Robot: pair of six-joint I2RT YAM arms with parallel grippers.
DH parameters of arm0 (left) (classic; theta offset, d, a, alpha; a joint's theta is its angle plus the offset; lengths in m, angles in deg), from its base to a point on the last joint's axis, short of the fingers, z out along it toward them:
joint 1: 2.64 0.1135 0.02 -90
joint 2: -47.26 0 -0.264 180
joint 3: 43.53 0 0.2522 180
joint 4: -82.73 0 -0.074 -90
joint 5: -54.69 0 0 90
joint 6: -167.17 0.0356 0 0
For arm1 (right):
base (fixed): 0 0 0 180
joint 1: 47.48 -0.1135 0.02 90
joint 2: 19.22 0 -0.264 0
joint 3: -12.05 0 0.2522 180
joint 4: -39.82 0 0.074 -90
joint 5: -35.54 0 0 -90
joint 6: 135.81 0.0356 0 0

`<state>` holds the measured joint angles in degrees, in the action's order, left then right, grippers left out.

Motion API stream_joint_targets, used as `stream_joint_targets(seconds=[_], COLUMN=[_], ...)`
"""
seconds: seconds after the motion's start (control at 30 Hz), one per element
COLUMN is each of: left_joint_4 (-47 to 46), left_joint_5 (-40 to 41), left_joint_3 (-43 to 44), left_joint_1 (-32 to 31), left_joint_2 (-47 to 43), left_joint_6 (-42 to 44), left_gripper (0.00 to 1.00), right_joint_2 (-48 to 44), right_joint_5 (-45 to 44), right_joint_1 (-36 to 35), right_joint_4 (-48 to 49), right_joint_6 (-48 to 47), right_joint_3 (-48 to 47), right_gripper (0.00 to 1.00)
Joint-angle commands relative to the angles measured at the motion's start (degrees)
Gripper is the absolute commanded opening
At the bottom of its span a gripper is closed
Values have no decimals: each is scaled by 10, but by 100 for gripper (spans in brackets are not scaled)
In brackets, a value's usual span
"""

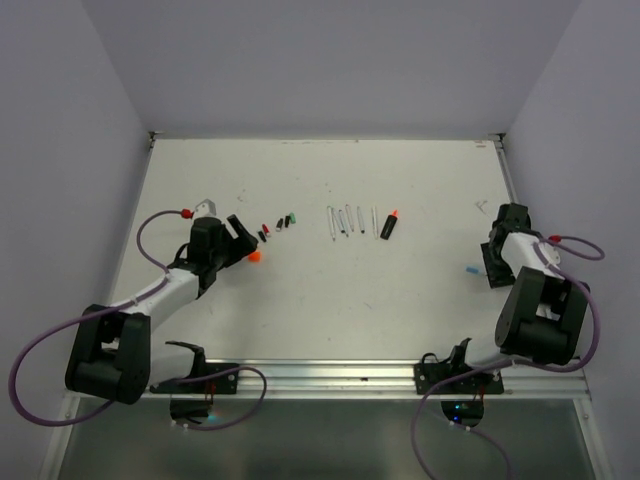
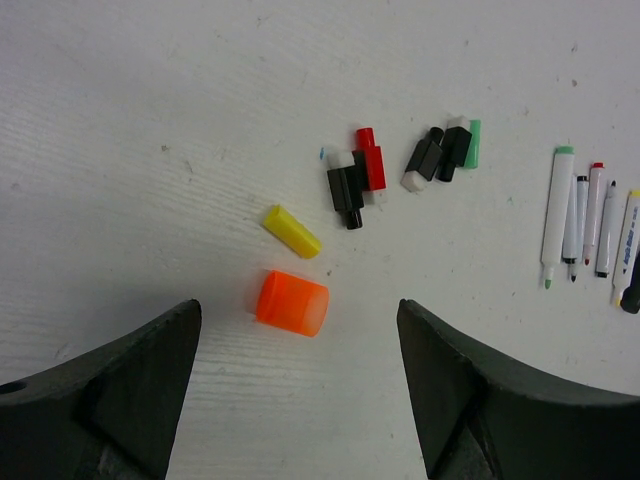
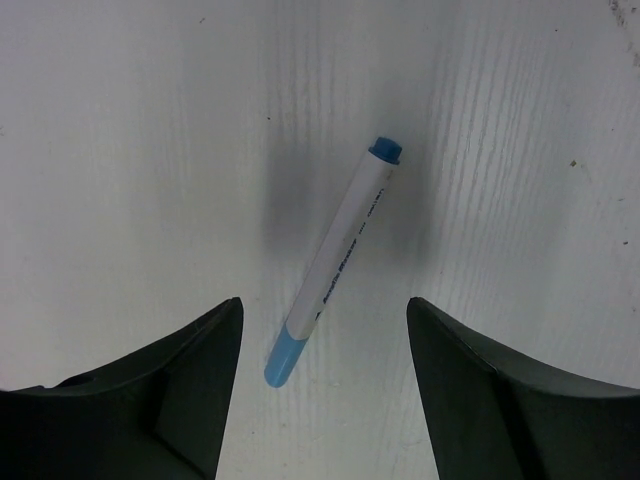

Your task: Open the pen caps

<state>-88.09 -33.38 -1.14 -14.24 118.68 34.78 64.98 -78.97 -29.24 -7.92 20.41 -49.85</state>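
Dark fingers (image 2: 110,400) of the left gripper (image 2: 298,345) are seen spread wide apart, with nothing gripped between them. Just ahead of the gap, an orange cap (image 2: 292,303) is laid on its side on the white surface (image 2: 150,120), touched by neither finger. A yellow cap (image 2: 291,231) is found just beyond it, apart from it. Farther on, a red cap (image 2: 371,160) and black caps (image 2: 345,190) are bunched together, and a green cap (image 2: 473,143) is set against more black pieces just beside them. All these loose caps are placed toward the left edge of the surface, about midway between its near and far edges. Uncapped white pen barrels (image 2: 557,210) are lined up side by side toward the middle. Near the right edge, the right gripper (image 3: 322,305) is held open over a white pen (image 3: 340,245), which is framed by the fingers without being touched. Its light blue cap (image 3: 285,360) is fitted on the nearer end.
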Motion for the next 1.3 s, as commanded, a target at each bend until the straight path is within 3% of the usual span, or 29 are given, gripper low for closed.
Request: stream_joint_targets(seconds=[0.0,0.2,0.5,0.6,0.63,0.67,1.0,1.17,1.27], left_joint_4=[-1,8,15,17,18,20,29,-21,-89], left_joint_5=[-1,1,-1,-4,-4,-4,-17,-102,-193], left_joint_3=[17,20,19,18,18,19,17,16,11], left_joint_1=[3,3,3,3,3,3,3,3,3], left_joint_2=[3,-1,-23,-29,-32,-36,-80,-93,-82], left_joint_6=[4,0,6,7,8,7,4,-1,-4], left_gripper=[81,81,80,80,80,80,78,71,69], right_joint_2=[-22,-25,27,41,39,34,-20,-40,-55], right_joint_5=[-28,-12,19,35,39,46,158,203,296], right_joint_1=[6,18,22,22,22,22,1,-104,-149], right_joint_4=[39,82,109,119,130,138,172,167,263], right_joint_6=[25,42,30,22,19,16,-45,-122,-166], right_joint_3=[8,59,60,64,67,72,58,-5,5], right_gripper=[70,62,50,23,4,0,0,0,0])
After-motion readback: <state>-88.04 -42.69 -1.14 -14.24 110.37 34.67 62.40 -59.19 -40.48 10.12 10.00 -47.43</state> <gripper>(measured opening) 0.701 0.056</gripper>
